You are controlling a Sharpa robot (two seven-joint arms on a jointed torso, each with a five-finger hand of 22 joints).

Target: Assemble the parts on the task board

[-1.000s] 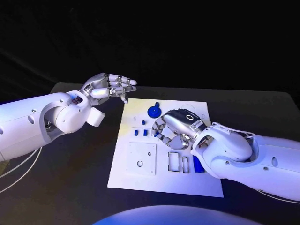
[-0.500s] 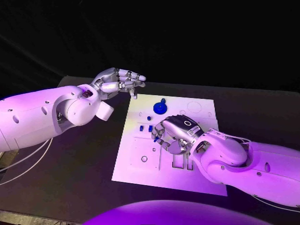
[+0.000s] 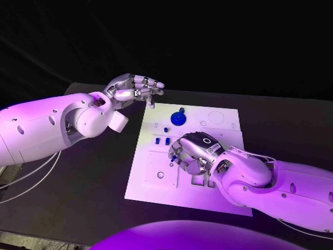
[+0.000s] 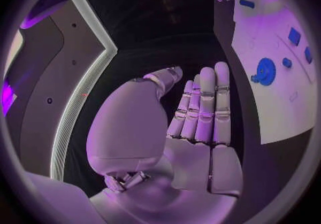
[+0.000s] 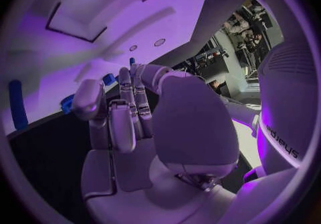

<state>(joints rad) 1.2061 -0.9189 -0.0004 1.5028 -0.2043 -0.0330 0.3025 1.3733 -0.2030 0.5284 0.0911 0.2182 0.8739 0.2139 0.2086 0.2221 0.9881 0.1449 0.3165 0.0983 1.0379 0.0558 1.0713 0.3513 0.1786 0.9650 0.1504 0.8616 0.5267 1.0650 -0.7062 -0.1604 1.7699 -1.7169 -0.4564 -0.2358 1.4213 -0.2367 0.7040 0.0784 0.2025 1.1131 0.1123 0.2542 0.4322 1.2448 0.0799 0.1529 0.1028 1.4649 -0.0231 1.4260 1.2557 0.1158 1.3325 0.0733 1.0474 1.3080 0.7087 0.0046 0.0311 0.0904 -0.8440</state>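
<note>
The white task board (image 3: pixel 155 179) lies in the middle of the black surface (image 3: pixel 76 203). On the board's far part sits a round blue gear-like part (image 3: pixel 178 120) with a smaller blue knob just beyond it; nearer, toward the board's left side, stand two small blue rectangular parts (image 3: pixel 162 140). The near half of the board carries a square plate with a round hole (image 3: pixel 161 172) and narrow rectangular slots, partly hidden.

The right hand (image 3: pixel 195 152) hangs low over the middle of the board, palm down, its fingers (image 5: pixel 127 112) curled downward toward the board. They hold a small blue part; the right wrist view shows it at the tips of the thumb and fingers.

The left hand (image 3: pixel 132 89) is raised off the surface just beyond the board's far left corner. In the left wrist view its fingers (image 4: pixel 207 106) lie straight and pressed side by side, the thumb set apart, with nothing in its hold.
</note>
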